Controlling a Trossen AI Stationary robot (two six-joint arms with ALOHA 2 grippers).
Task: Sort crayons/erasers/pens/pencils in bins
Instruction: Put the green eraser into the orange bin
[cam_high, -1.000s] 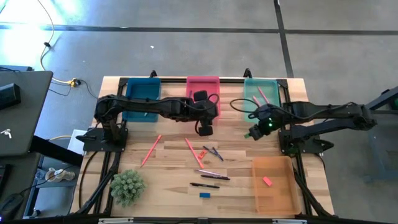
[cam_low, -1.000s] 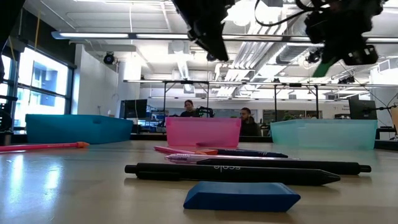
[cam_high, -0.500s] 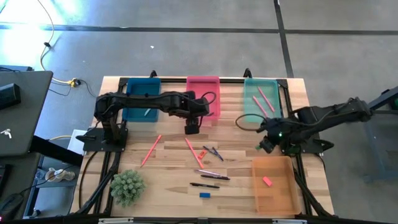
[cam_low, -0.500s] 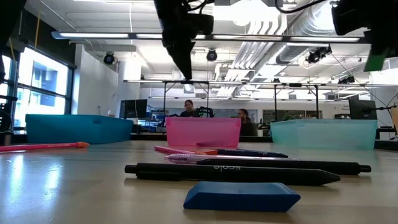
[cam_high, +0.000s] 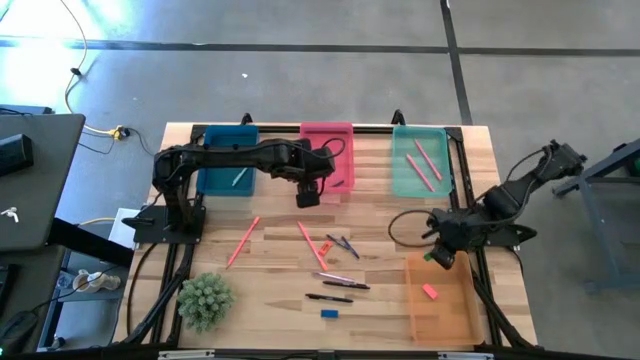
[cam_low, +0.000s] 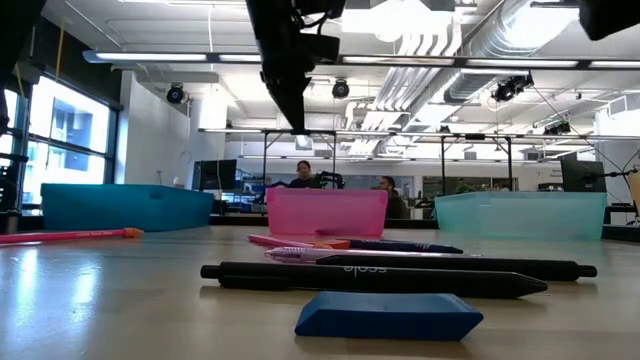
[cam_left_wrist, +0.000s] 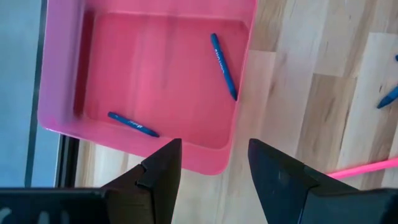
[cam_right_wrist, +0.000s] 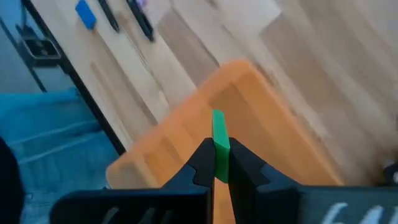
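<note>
High view, from the left: dark blue bin (cam_high: 215, 150) at the far edge of the table (cam_high: 260, 300), with one thin stick inside. Next to the right, pink bin (cam_high: 325, 140), holding two blue crayons (cam_left_wrist: 224, 57) by the left wrist view. Left gripper (cam_high: 308, 196) hanging over the near rim of this bin, fingers spread apart and nothing between them; only waiting.

Nearer on the wood, in the middle: two salmon-pink sticks (cam_high: 243, 241), two black pens (cam_high: 345, 285) and a blue eraser (cam_high: 328, 313), all not yet sorted. Further right, teal-green bin (cam_high: 400, 185) with two more salmon-pink sticks inside.

Right gripper (cam_right_wrist: 217, 163) clenched on the green eraser (cam_right_wrist: 219, 135), held upright between the fingers, about over the far left corner of the translucent orange bin (cam_high: 450, 320). Pink eraser (cam_high: 430, 291) already lying in that bin.

Step in hand, as judged: dropping the green eraser into the orange bin. To do it well:
- Carry the gripper a little more toward the bin's middle, away from the rim.
- Lower close to the bin's floor before letting go, to prevent bouncing of the rubber block over the low wall.
- Open fully, then lift straight up, so as not to drag the eraser out or push the light bin.
- Avoid landing on the pink eraser.
</note>
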